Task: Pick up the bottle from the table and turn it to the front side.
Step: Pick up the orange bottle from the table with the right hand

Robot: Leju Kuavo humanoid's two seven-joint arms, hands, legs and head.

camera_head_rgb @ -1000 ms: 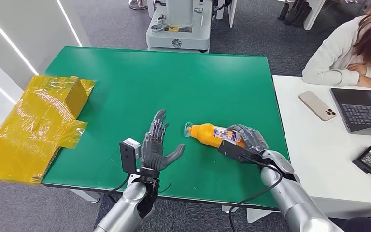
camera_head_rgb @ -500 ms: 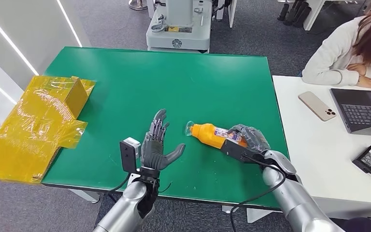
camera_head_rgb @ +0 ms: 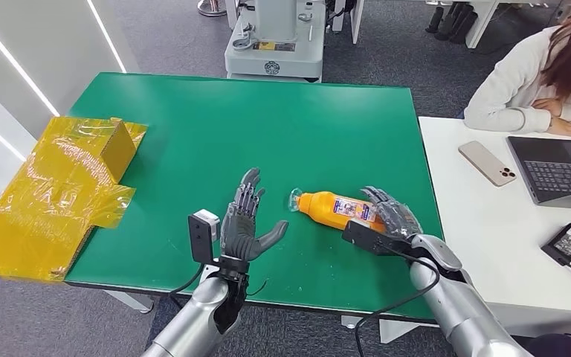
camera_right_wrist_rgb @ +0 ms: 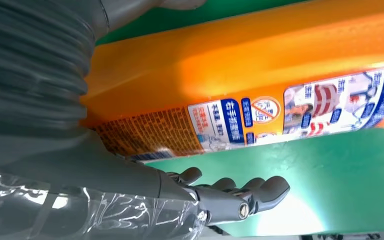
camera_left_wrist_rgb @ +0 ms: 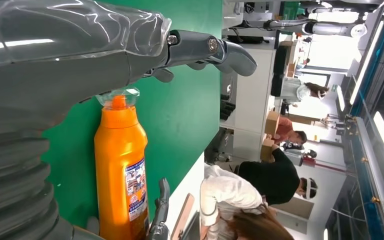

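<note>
Left hand (camera_head_rgb: 244,223) hovers over the near bench (camera_head_rgb: 193,126), fingers spread, holding nothing. Right hand (camera_head_rgb: 392,216) sits at the bottle's (camera_head_rgb: 334,207) base, fingers looking opened off it, hard to tell. Bottle lies flat near-right; pickup and turn look not yet done.

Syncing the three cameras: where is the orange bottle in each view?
Head view: orange bottle lies on the green table, clear cap toward the left hand, base at the right hand.
Left wrist view: bottle beyond the thumb, cap nearest.
Right wrist view: bottle spans the frame, label showing.
Shared landmark: its printed label.
</note>
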